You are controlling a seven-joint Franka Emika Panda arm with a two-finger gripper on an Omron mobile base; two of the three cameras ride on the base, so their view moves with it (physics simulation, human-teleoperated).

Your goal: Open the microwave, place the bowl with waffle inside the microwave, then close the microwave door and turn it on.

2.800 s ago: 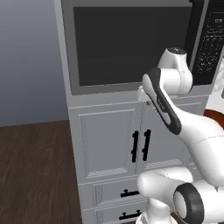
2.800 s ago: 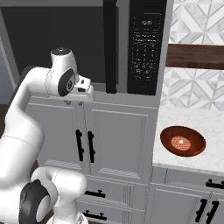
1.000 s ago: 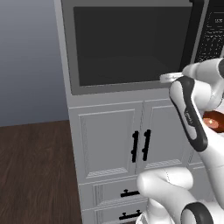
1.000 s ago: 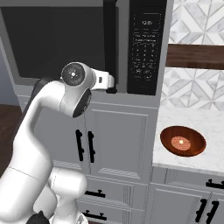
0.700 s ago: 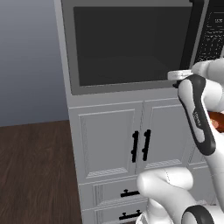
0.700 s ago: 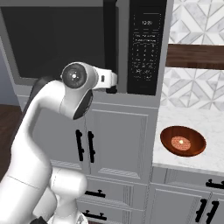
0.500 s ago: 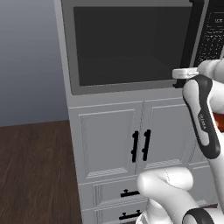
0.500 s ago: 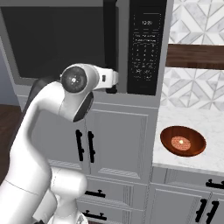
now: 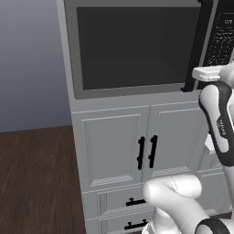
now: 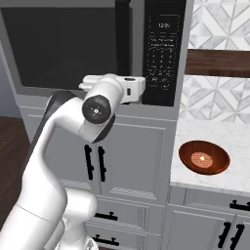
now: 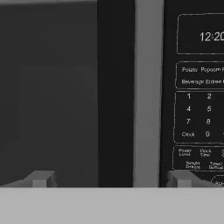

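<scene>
At cabinet height: the microwave door (image 9: 132,50) is shut, window facing the room.
Handle (image 11: 115,92): long black bar, axis vertical, at the door's right edge beside the control panel (image 10: 163,49).
Handling: judged rigid, hinged; grasp the bar.
Gripper (image 11: 111,178): jaws fully spread, empty, in front of the bar.
Bowl (image 10: 204,157): on the right-hand counter (image 10: 195,133), holding the waffle (image 10: 203,158).

White arm: raised, elbow bent, forearm reaching forward. Hand (image 11: 111,178): level, jaws spread wide, nothing between them; two fingertips (image 11: 42,178) showing at the lower edge.
</scene>
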